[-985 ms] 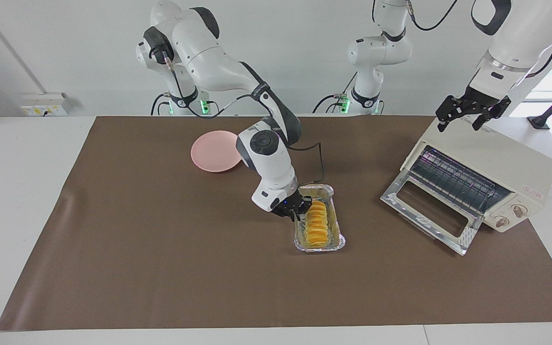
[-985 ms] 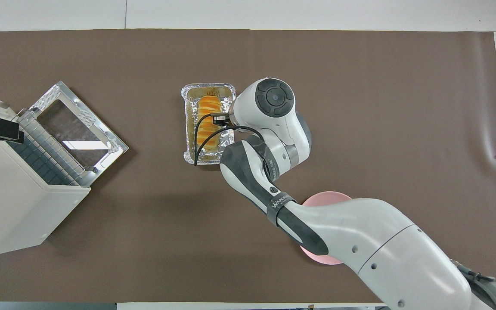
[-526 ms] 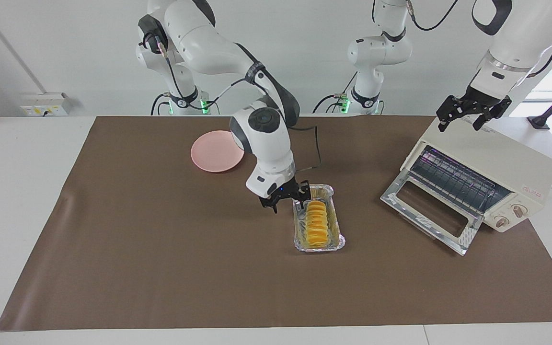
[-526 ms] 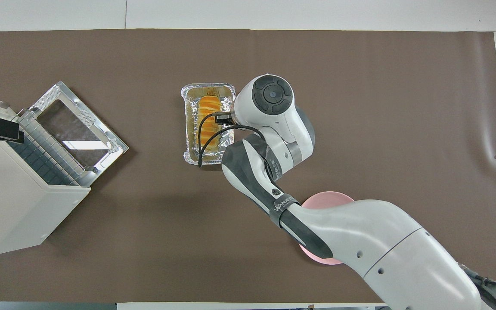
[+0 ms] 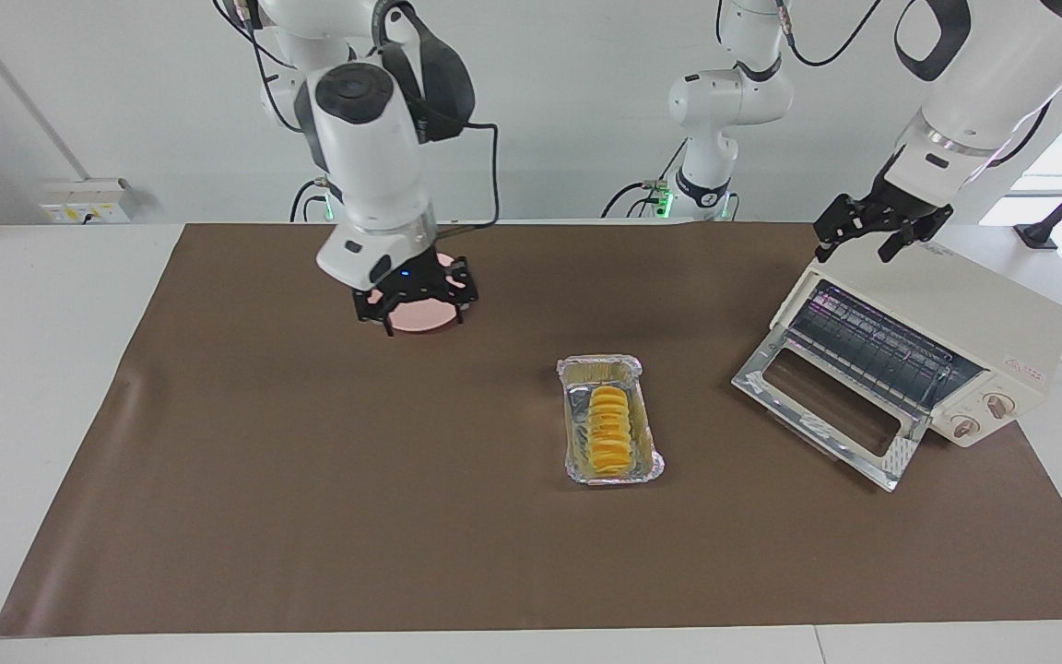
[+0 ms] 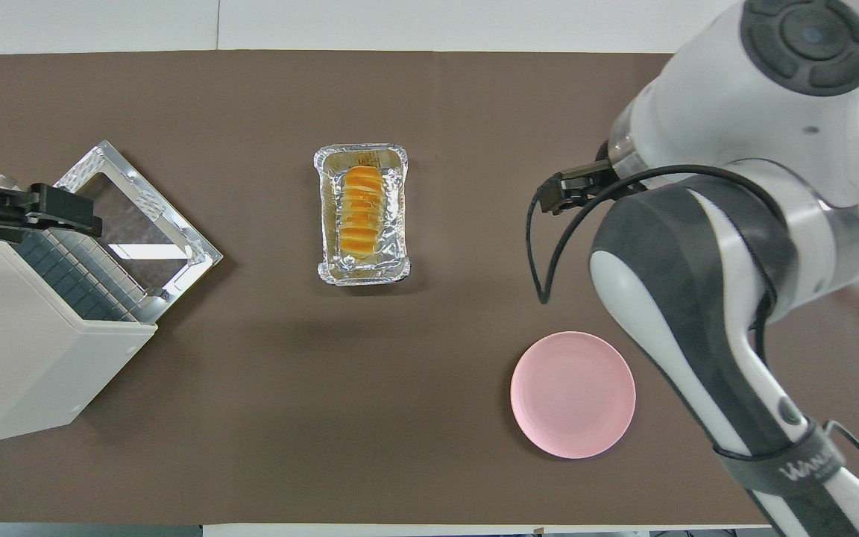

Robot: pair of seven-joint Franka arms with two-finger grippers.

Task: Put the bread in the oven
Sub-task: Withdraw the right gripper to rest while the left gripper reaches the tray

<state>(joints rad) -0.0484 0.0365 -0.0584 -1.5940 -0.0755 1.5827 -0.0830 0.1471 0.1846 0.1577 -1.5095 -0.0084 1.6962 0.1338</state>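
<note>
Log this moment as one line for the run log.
bread: in foil tray, unheld | oven: door down | right gripper: open, raised by pink plate | left gripper: open, above oven

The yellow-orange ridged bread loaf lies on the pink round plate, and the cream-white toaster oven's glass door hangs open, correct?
Not quite. The yellow-orange ridged bread loaf lies in the crinkled silver foil tray, not on the pink round plate, which holds nothing and sits nearer the robots toward the right arm's end. The overhead view shows this. The cream-white toaster oven's glass door does hang open.
</note>
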